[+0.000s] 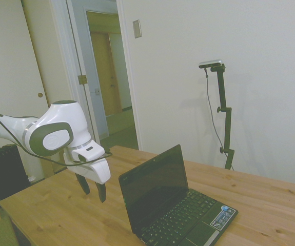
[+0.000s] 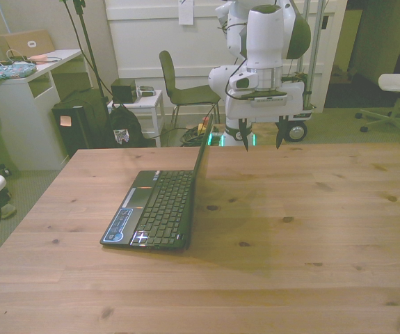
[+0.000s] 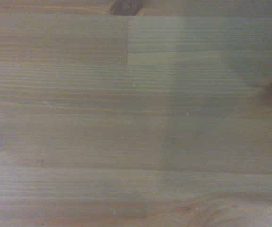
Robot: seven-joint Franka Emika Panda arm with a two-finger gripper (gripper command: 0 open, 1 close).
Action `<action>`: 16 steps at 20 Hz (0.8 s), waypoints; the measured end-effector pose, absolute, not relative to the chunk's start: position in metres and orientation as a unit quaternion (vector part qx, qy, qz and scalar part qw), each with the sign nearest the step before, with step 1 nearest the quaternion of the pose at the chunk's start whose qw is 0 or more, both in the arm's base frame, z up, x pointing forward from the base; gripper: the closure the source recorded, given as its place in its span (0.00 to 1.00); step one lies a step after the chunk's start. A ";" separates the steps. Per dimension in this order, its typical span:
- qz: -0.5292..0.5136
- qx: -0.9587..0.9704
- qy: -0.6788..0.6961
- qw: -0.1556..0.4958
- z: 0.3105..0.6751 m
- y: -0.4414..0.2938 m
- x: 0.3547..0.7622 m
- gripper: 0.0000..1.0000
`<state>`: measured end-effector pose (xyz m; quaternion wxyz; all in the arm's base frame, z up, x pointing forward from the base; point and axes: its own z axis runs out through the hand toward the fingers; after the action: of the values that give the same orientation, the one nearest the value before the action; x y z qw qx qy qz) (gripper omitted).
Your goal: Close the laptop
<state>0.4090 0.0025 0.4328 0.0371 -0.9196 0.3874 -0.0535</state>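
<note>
A small black laptop (image 1: 178,210) stands open on the wooden table (image 1: 60,215), its dark screen upright and its keyboard showing. In the front view the laptop (image 2: 156,209) lies left of the table's middle, with the lid seen edge-on. My gripper (image 1: 93,192) hangs above the table behind the lid, a short way from it, fingers pointing down. In the front view the gripper (image 2: 261,136) is open, with nothing between its fingers, to the right of the lid's top edge. The wrist view holds only bare wood grain (image 3: 136,123).
A chair (image 2: 182,90), a small white side table (image 2: 140,104) and a dark bag (image 2: 88,125) stand beyond the table's far edge. A white desk (image 2: 26,90) is at the front view's left. A wide stretch of tabletop (image 2: 311,216) lies to the laptop's right.
</note>
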 end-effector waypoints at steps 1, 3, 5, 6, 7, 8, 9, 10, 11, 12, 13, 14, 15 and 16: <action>-0.054 -0.919 0.388 0.036 0.433 0.002 0.409 0.00; -0.063 -0.916 0.397 0.025 0.437 0.009 0.413 0.00; -0.082 -0.914 0.397 0.013 0.452 0.033 0.424 0.00; -0.092 -0.913 0.396 0.010 0.460 0.048 0.431 0.00; -0.100 -0.912 0.398 0.007 0.468 0.059 0.440 0.00; -0.107 -0.908 0.404 0.005 0.475 0.065 0.450 0.00; -0.109 -0.904 0.414 0.005 0.482 0.067 0.461 0.00; -0.110 -0.899 0.424 0.005 0.490 0.065 0.473 0.00; -0.110 -0.894 0.434 0.006 0.496 0.057 0.487 0.00; -0.112 -0.888 0.447 0.006 0.504 0.047 0.502 0.00; -0.114 -0.882 0.458 0.006 0.510 0.035 0.516 0.00; -0.114 -0.876 0.469 0.006 0.515 0.022 0.528 0.00; -0.113 -0.871 0.478 0.006 0.519 0.010 0.540 0.00; -0.112 -0.867 0.486 0.006 0.521 0.000 0.551 0.00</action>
<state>0.5506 0.0001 0.5213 0.0061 -0.8666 0.4861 -0.1121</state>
